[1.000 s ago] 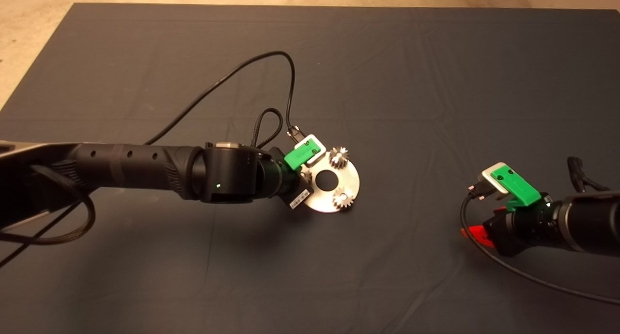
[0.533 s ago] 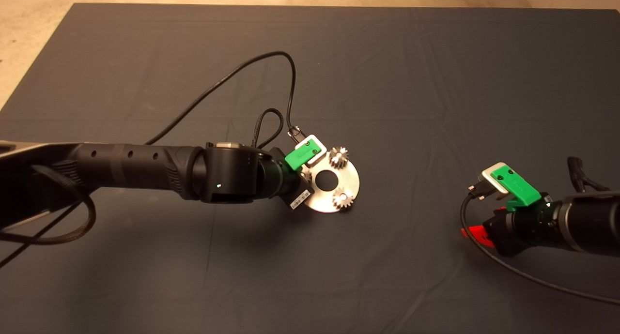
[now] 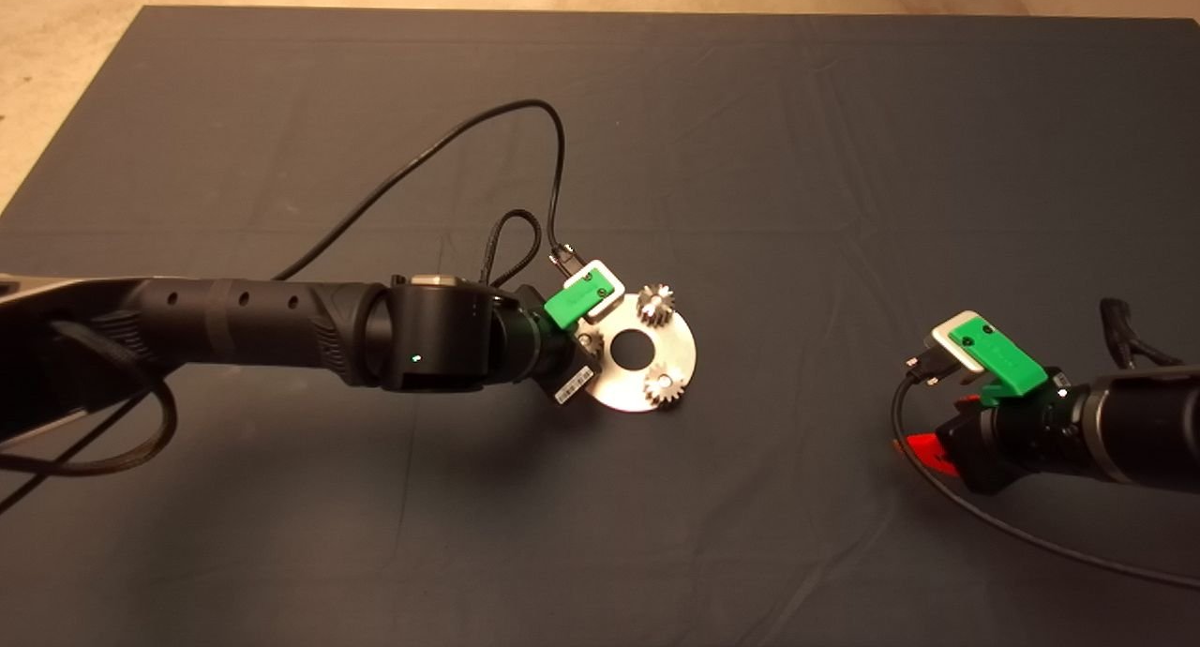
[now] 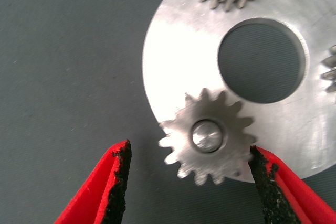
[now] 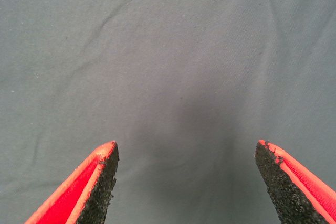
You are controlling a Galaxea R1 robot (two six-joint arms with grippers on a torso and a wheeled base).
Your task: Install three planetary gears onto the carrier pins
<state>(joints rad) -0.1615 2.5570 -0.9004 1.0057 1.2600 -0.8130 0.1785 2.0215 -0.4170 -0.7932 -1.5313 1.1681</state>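
Observation:
The round silver carrier plate (image 3: 682,345) lies mid-mat. Two planetary gears (image 3: 656,306) (image 3: 664,387) sit on its pins. The third gear (image 4: 207,139) sits on its pin (image 4: 206,135) at the plate's left edge, largely hidden in the head view under my left gripper (image 3: 585,338). In the left wrist view the left gripper (image 4: 191,182) is open; its pads (image 4: 119,179) stand either side of that gear, one apart from it, the other right at its teeth. My right gripper (image 3: 923,450) is open and empty over bare mat at the right and also shows in the right wrist view (image 5: 189,182).
A black cable (image 3: 450,150) loops from the left wrist across the mat behind the plate. Another cable (image 3: 1012,530) trails from the right wrist toward the lower right. The floor (image 3: 66,56) shows beyond the mat's far left corner.
The left arm has drawn back slightly to the left, away from the plate. The right gripper has barely moved. The gears and plate have not moved.

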